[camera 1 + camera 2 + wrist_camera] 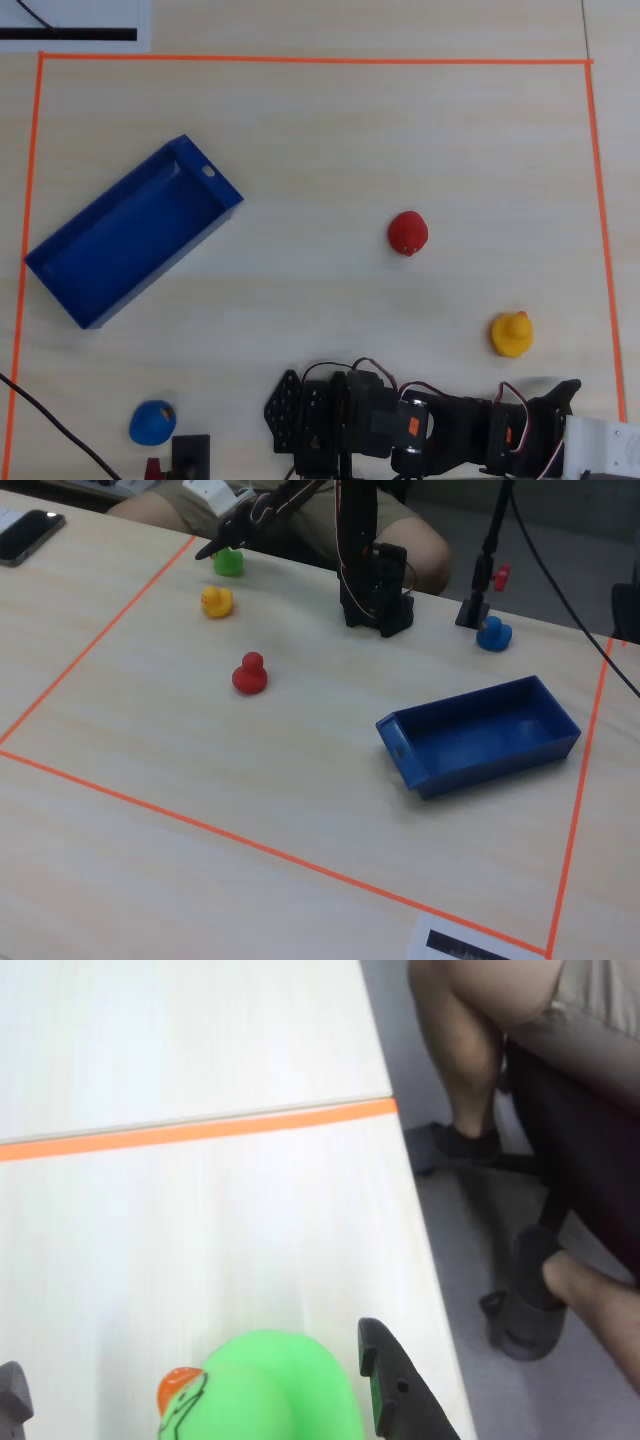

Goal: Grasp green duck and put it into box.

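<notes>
The green duck [270, 1390] sits on the table between my gripper's [190, 1348] two dark fingers in the wrist view, its orange beak pointing left. The jaws are open: the right finger [385, 1375] is close beside the duck, the left finger is well apart from it. In the fixed view the duck [229, 562] is at the upper left, just inside the orange line, with the gripper [214, 548] over it. In the overhead view the duck is hidden under the arm; the gripper [566, 392] is at the bottom right. The blue box [60, 272] [478, 768] lies empty, far from the gripper.
A red duck [407, 232], a yellow duck [511, 333] and a blue duck [152, 421] stand on the table. Orange tape [300, 60] marks the work area. The table edge and a seated person's legs [480, 1050] are just right of the gripper.
</notes>
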Tool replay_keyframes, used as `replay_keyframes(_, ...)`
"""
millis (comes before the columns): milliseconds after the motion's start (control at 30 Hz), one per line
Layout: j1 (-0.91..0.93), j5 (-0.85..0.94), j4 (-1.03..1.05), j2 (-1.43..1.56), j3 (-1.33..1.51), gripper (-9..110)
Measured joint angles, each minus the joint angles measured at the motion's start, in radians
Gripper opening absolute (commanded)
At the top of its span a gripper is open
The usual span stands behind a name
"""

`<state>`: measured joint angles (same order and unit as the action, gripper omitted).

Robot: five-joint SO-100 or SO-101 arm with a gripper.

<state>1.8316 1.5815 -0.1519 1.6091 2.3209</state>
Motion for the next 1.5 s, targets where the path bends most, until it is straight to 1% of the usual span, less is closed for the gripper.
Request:
replay_keyframes(633,0.018,0.097,0.000,0.040,0.135,41)
replay_keyframes(1500,-0.018,0.067,-0.087,0.018,0.150,43)
